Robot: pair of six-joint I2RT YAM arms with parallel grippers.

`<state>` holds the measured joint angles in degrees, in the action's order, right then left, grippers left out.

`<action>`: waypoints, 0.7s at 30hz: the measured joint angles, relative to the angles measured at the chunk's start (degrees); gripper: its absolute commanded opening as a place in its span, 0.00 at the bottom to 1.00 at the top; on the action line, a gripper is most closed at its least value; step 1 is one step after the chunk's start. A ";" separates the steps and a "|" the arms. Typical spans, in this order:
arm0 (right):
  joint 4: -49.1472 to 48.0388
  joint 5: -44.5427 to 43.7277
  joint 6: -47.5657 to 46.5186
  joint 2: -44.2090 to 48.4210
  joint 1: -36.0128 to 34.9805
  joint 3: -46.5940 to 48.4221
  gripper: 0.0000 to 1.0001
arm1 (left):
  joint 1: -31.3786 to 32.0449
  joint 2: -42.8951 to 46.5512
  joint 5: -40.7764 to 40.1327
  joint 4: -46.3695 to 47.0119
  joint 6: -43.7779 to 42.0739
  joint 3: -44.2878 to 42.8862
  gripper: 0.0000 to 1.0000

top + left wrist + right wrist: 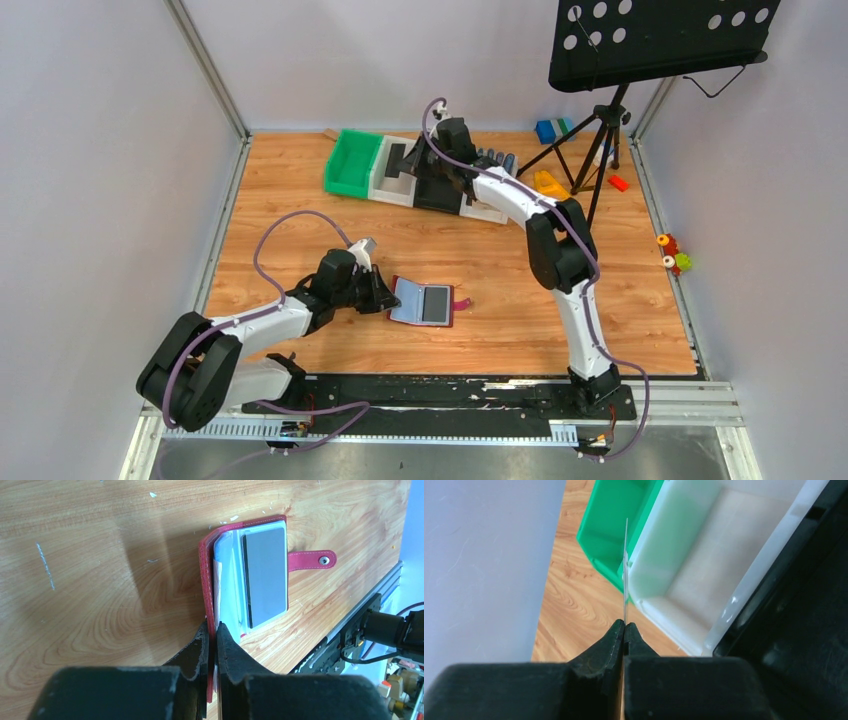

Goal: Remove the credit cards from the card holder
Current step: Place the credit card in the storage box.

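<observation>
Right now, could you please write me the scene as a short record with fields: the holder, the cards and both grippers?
card holder: open on the wooden table, snap tab sticking out to the right side
grey card: lying inside the open holder
left gripper: shut on the holder's near edge
right gripper: shut on a thin card, seen edge-on, colour unclear
thin card place: by the bins, in line with where green bin meets white bin

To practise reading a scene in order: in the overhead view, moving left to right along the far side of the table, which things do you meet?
green bin → white bin → blue block → red block
</observation>
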<state>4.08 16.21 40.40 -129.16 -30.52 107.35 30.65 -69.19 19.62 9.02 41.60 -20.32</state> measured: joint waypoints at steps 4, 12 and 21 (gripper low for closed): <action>0.02 -1.20 -0.02 -3.28 0.00 3.67 0.00 | 0.02 0.00 0.00 -0.04 0.00 0.00 0.07; -0.09 -1.88 0.04 -9.16 0.00 9.46 0.12 | 0.02 0.00 0.28 -0.07 0.00 0.00 0.07; 0.04 -2.73 -1.01 -10.12 0.00 10.12 0.45 | 0.02 0.00 0.66 -0.33 -0.17 0.00 0.07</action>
<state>4.12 13.47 39.40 -139.28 -30.52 117.47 30.68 -69.19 20.27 8.69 41.43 -20.32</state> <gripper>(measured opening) 0.426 0.101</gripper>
